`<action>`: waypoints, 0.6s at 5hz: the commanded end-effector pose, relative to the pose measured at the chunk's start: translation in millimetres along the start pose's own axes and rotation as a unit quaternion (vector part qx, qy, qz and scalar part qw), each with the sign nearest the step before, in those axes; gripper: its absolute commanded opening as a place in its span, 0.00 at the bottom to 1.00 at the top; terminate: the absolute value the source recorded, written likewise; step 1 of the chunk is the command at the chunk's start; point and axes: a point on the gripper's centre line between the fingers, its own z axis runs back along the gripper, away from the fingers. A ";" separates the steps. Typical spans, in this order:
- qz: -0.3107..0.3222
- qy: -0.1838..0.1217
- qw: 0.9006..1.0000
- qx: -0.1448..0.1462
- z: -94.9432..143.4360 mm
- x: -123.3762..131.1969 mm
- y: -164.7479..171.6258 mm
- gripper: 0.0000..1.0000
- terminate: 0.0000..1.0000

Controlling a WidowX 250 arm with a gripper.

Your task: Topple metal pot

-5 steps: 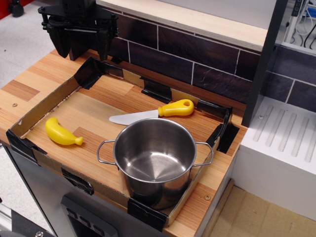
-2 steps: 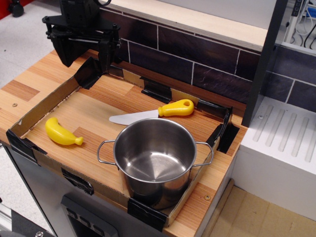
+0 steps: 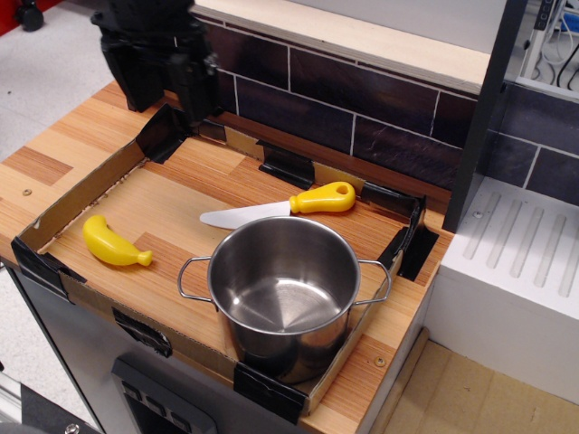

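The metal pot [image 3: 282, 294] is large, shiny and cylindrical, with two thin wire loop handles. It stands upright, mouth up and empty, in the front right corner of a low cardboard tray [image 3: 86, 185]. My black gripper [image 3: 168, 108] hangs at the far left back corner of the tray, well away from the pot. Its two fingers stand apart with nothing between them.
A yellow toy banana [image 3: 114, 242] lies at the tray's front left. A toy knife [image 3: 288, 204] with a yellow handle lies just behind the pot. A dark tiled wall [image 3: 362, 104] runs along the back. A white unit [image 3: 520, 262] stands to the right.
My gripper has turned about its wrist and shifted slightly right and down at the back left corner. The pot, banana and knife have not moved.
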 end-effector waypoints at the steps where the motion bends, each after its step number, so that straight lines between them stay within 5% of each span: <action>1: -0.140 0.048 0.989 0.015 7.9 -25.4 -38.7 1.00 0.00; 3: -0.167 0.029 0.983 0.072 -20.1 -29.3 -62.5 1.00 0.00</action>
